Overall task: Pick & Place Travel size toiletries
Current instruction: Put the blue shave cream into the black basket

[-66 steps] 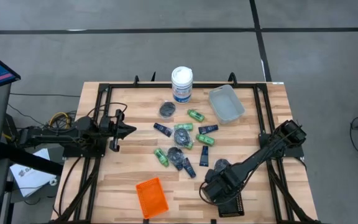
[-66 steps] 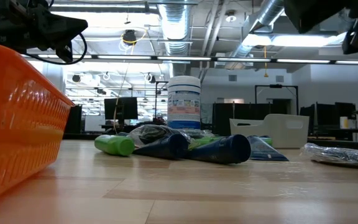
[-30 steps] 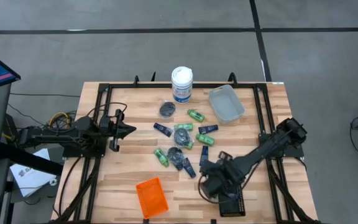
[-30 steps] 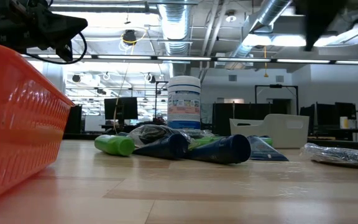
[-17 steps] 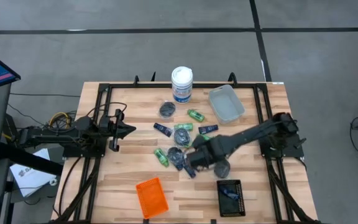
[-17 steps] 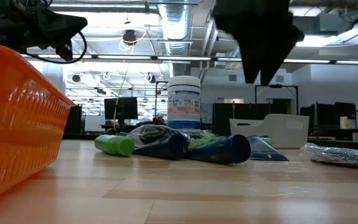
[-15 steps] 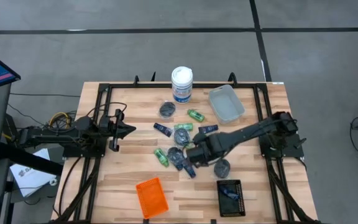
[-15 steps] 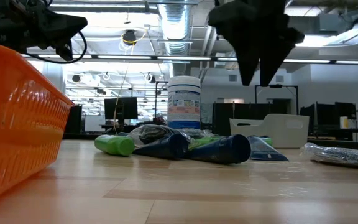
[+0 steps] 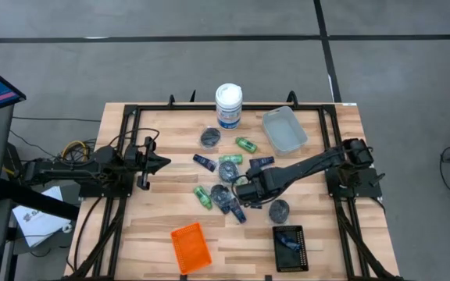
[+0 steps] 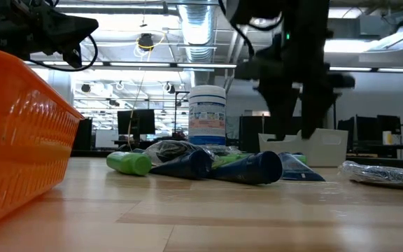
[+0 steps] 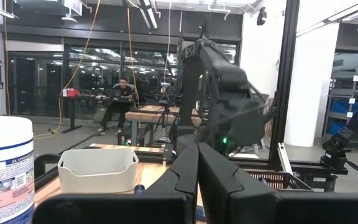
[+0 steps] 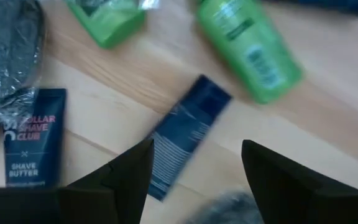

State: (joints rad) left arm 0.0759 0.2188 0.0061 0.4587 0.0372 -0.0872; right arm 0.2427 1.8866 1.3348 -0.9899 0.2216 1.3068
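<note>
Toiletries (image 9: 229, 181) crowd beneath right gripper (image 9: 243, 190); canister (image 9: 228, 104) apparently clear.

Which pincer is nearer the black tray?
Right. The right pincer is open over the toiletry pile, just beyond the black tray; the left pincer, shut, waits at the table's far left side.

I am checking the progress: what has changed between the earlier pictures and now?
The right gripper left the black tray, where a blue item now lies, and swung back over the toiletries pile, open above a dark blue tube. The left gripper stayed shut at the table's left.
</note>
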